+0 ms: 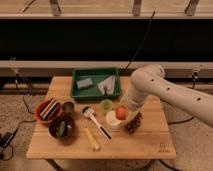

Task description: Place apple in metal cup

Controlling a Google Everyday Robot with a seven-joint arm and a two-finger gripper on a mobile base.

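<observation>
You are partway through this one: the apple [120, 113] is off the worktop [150, 145] and at the end of the arm, but it is not yet in the metal cup [68, 107]. The tool [123, 109] sits right at the apple and looks closed around it, with the fruit carried just over the right edge of the white cup [112, 120] and just below the light green cup [106, 105]. Don't let either of those tempt you. Your target is the small grey cup well off to the left, standing just beside the red bowl [48, 109] and just above the dark bowl [62, 128]. What is left, as I judge it, is the carry across to the left, lining up over the cup's dark opening, lowering, and letting go. The arm reaches in from the right edge of the view, its thick white link sloping up to a bend near the right corner of the green tray [95, 75], then dropping steeply to the wrist so that the tool points down at the worktop. The grape cluster [134, 123] lies just below the wrist, and the brush [96, 121] lies between you and the metal cup, so keep the apple high as you cross.
</observation>
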